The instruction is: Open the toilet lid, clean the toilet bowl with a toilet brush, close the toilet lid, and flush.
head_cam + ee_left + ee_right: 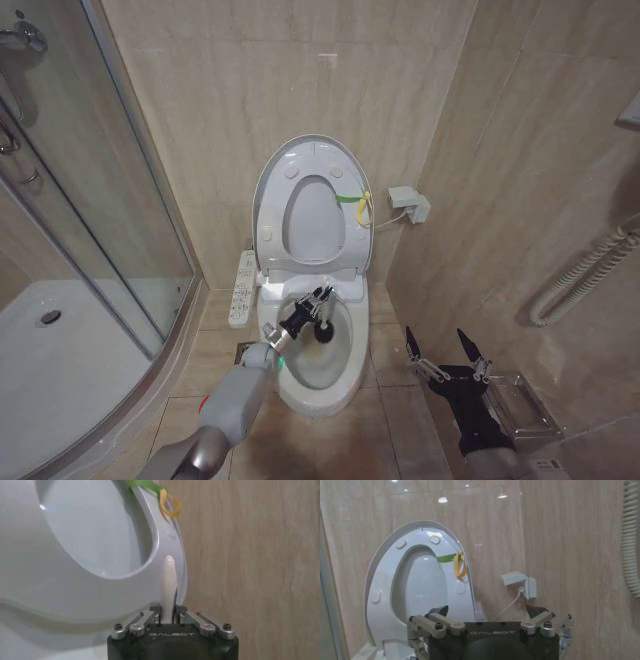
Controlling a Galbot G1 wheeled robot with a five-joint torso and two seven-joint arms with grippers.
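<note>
**Brush in the bowl, left arm at work**

Nearest the head camera, low at the right, the right gripper (447, 352) hangs idle beside the toilet with its two fingers spread wide and nothing between them; its own wrist view shows the same open fingers pointing at the raised lid.

Farther in and to the left, the left arm reaches forward over the left rim of the toilet bowl (345, 385). The left gripper (318, 297) sits above the far part of the basin, its fingers pressed together on the thin white handle of the toilet brush (328, 333). In the left wrist view the handle stands straight out between the closed fingers (145, 619), its pale tip against the underside of the raised seat.

From the gripper, the dark bristle head lies just nearer and lower, inside the basin and close to its right inner wall. The brush's long axis therefore runs roughly near to far and tilts down into the bowl, so any scrubbing stroke would seem to follow that line, with the left arm alone placed to make it.

Behind the bowl, the toilet lid (272, 190) stands upright against the far wall with the seat ring lifted against it, a yellow-green strap (353, 200) at its right edge. Opening looks done; cleaning appears to be the step in hand, with closing and flushing left.
</note>
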